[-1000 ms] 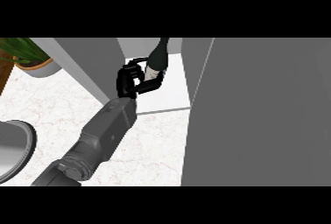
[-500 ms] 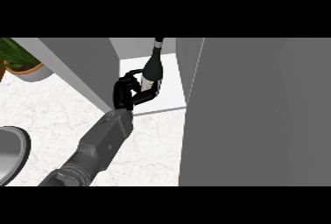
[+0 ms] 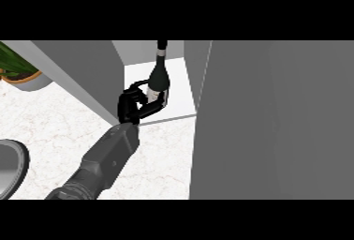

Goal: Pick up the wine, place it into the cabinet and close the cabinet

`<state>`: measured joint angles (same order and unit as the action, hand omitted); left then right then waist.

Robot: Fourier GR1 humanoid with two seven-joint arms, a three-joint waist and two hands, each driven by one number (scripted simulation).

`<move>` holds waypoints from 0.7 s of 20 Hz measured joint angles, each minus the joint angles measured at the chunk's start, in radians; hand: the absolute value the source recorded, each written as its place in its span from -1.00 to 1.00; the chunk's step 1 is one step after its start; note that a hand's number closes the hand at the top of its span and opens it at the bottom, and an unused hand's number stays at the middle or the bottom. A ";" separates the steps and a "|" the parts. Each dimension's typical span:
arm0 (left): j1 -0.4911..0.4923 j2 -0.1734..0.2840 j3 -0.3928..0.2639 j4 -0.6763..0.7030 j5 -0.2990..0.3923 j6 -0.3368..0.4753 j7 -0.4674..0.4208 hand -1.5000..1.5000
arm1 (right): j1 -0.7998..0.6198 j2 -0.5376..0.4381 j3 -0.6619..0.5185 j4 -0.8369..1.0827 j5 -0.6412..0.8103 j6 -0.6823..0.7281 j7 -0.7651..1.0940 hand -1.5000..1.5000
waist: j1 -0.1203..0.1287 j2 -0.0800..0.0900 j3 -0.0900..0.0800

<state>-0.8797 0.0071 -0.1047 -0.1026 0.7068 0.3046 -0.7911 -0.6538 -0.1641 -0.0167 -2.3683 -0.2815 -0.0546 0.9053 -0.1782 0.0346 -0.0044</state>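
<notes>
The cabinet (image 3: 276, 117) fills the right half of the head view as a tall grey panel that looks like its open door, and a second grey wall (image 3: 83, 70) slants in from the upper left. Between the two lies the pale cabinet floor (image 3: 180, 105), whose front edge meets the marbled table (image 3: 48, 122). A potted plant (image 3: 21, 70) stands at the table's far left corner, and a dark round rim, perhaps a sink or bowl (image 3: 10, 164), shows at the table's left edge.

One grey forearm rises from the lower edge, leaning up and to the right. Which arm it is cannot be told from the view; judged by its position, it is taken as the left hand (image 3: 135, 103). Its fingers are curled round the lower body of the wine (image 3: 158, 82), which stands just inside the cabinet opening, above the floor's front edge. The bottle's long axis runs almost straight up the picture, neck toward the cabinet's back, and the hand sits just left of and below it. The other hand does not show.

Against half a second ago, the bottle stands more upright and hand and wine lie slightly lower in the picture. The move ahead likely turns on setting the base down on the floor and freeing the fingers leftward.
</notes>
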 measured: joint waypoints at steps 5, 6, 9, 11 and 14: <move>-0.002 -0.001 -0.024 -0.010 0.013 0.029 -0.003 1.00 | 0.013 0.000 -0.008 0.001 -0.009 0.005 -0.003 -1.00 | -0.007 0.001 0.000; -0.004 -0.001 -0.028 -0.011 0.015 0.034 -0.003 1.00 | 0.018 0.002 -0.006 -0.001 -0.010 0.006 -0.005 -1.00 | -0.009 0.003 0.000; -0.017 -0.004 -0.038 -0.017 0.027 0.057 0.011 1.00 | 0.023 0.008 -0.003 -0.003 -0.011 0.002 -0.005 -1.00 | -0.014 0.002 0.000; -0.021 -0.005 -0.044 -0.022 0.035 0.068 0.011 1.00 | 0.022 0.004 -0.010 0.001 -0.011 0.004 -0.008 -1.00 | -0.012 0.004 0.000; -0.056 -0.006 -0.050 -0.029 0.048 0.090 0.033 1.00 | 0.031 0.007 -0.007 0.000 -0.010 0.007 -0.014 -1.00 | -0.009 0.005 0.000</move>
<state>-0.9353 0.0010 -0.1542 -0.1314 0.7549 0.3943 -0.7579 -0.6226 -0.1573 -0.0238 -2.3682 -0.2919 -0.0474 0.8914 -0.1874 0.0393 -0.0047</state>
